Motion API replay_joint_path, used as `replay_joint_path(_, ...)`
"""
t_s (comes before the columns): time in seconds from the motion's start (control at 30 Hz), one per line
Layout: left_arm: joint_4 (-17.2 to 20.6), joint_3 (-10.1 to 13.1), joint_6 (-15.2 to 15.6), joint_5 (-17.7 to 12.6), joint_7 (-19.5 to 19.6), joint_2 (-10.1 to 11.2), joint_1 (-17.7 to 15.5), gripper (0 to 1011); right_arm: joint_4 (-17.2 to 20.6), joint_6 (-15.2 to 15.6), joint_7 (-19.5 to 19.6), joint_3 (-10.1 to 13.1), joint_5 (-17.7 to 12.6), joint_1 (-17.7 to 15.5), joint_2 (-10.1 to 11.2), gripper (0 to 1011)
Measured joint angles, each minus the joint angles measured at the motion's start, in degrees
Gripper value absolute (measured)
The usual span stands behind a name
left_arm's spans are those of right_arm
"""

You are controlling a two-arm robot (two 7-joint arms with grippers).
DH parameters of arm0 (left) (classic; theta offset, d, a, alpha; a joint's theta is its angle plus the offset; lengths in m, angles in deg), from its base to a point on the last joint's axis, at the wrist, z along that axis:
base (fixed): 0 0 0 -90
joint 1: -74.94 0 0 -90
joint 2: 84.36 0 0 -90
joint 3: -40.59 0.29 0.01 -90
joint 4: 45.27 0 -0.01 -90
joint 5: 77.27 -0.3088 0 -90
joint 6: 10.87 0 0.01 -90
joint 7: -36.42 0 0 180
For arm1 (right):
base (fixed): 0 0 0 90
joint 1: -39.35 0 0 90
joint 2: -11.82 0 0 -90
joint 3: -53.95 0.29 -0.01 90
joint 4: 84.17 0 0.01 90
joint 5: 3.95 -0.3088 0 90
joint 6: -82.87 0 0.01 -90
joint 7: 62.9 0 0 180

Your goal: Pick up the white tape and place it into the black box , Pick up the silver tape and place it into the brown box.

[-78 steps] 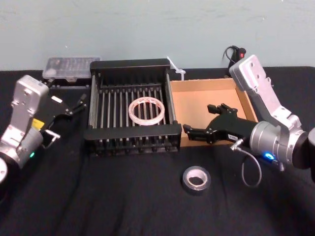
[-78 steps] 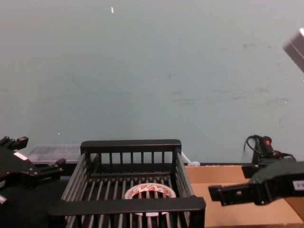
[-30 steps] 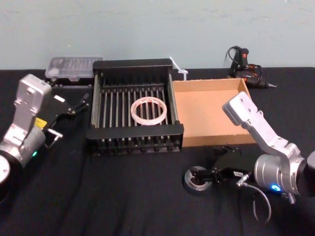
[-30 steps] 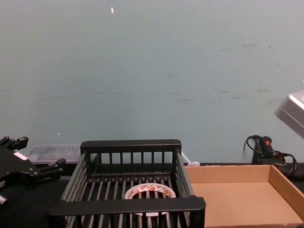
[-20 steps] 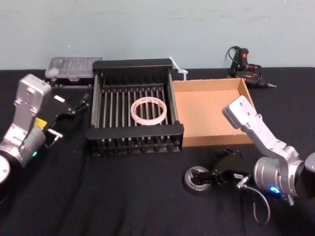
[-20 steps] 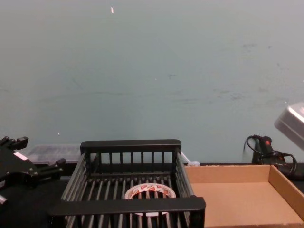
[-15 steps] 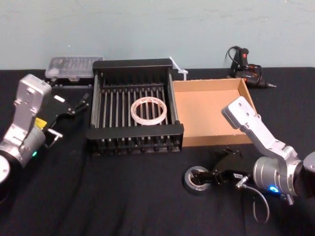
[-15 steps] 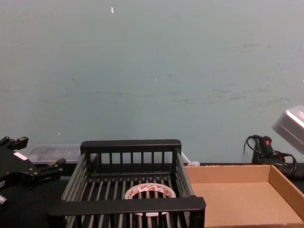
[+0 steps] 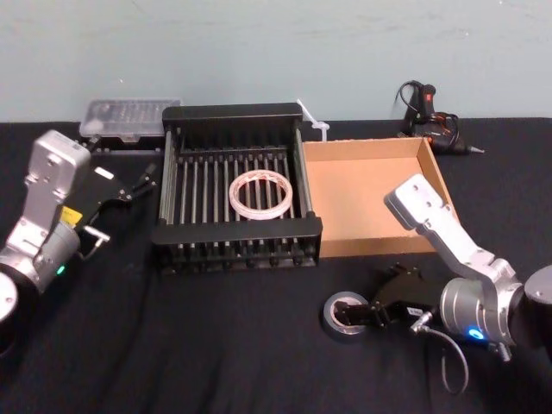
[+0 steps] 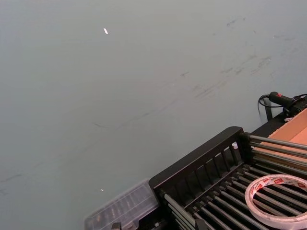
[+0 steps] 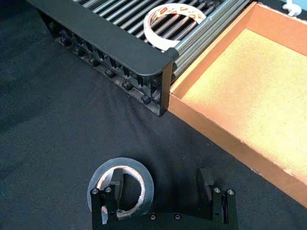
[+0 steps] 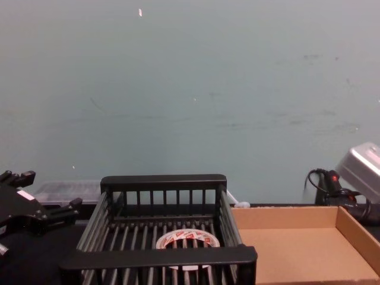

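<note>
Right hand (image 11: 162,188) – spread, low over table, one finger in core of silver tape (image 11: 121,185), at 6 o'clock of brown box (image 9: 362,194).
Risk – other finger seems well clear of rim; thin wall pinch may slip.
White tape (image 9: 259,193) already in black box (image 9: 233,237).
Left hand (image 9: 129,185) parked at 9 o'clock, spread.

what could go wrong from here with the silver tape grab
In the right wrist view the right gripper is open, one finger in the silver tape's hole, the other well outside. Closing may pinch only one wall, so the roll could tilt or slip. Carried low, it might catch the brown box wall.
</note>
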Motion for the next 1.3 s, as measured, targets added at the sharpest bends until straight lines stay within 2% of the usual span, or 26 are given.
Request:
replay_joint_path(0.8,0.00,0.00,0.00,0.00,0.00,0.00,0.00,1001,-0.79,-0.07,-0.43,-0.12,0.90,0.15,-0.44,994)
replay_joint_path(0.93,0.00,0.00,0.00,0.00,0.00,0.00,0.00,1001,-0.77,-0.07,-0.42,-0.11,0.85,0.15,-0.43,917)
replay_joint_path(1.03,0.00,0.00,0.00,0.00,0.00,0.00,0.00,1001,-0.76,-0.06,-0.42,-0.09,0.83,0.14,-0.41,820)
replay_joint_path(1.07,0.00,0.00,0.00,0.00,0.00,0.00,0.00,1001,-0.75,-0.06,-0.41,-0.09,0.83,0.15,-0.40,820)
replay_joint_path(1.3,0.00,0.00,0.00,0.00,0.00,0.00,0.00,1001,-0.71,-0.05,-0.40,-0.08,0.79,0.14,-0.39,589)
